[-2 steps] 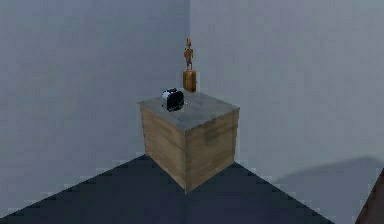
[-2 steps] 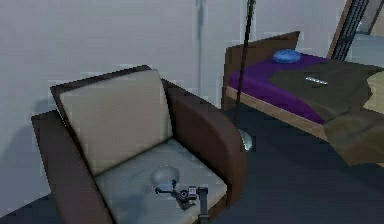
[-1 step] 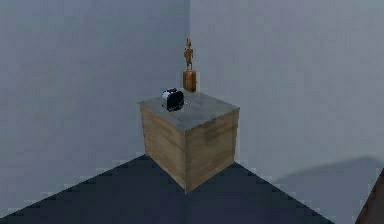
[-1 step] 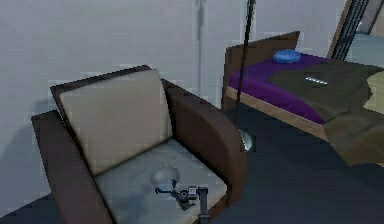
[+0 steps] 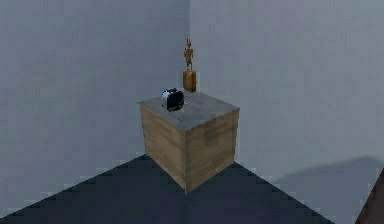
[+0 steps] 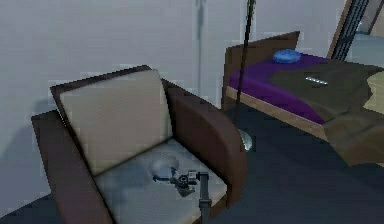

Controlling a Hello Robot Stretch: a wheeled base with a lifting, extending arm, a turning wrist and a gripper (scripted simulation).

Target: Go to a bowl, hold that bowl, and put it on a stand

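1. Positioned beside a brown armchair (image 6: 215, 138) with pale cushions; on the seat, close by the gripper, a pale rounded shape (image 6: 163, 165), probably the bowl, lying on the cushion and not lifted clear
2. Judged to be at the grasping step: approach to the bowl apparently done, a secure hold unconfirmed, carry and placement yet to come
3. Ahead in the forward view, a box-like wooden stand (image 5: 200, 145) in a corner of the room, topped by a small figurine (image 5: 188, 55) on a block and a dark-and-white object (image 5: 173, 99) toward the back, with bare top nearer the front, seemingly room enough for a bowl
4. Arm (image 6: 203, 203) rising as a dark bar from the arm side view's bottom edge and reaching low over the front of the seat; gripper (image 6: 174, 180) at its far end, pointing toward that view's left, next to the pale shape
5. Cannot tell how the fingers stand, nor whether anything is in their hold: cushion and pale shape lie right at and behind them
6. Beyond the chair, a floor lamp pole (image 6: 245, 60) and a bed (image 6: 265, 78) with a purple cover
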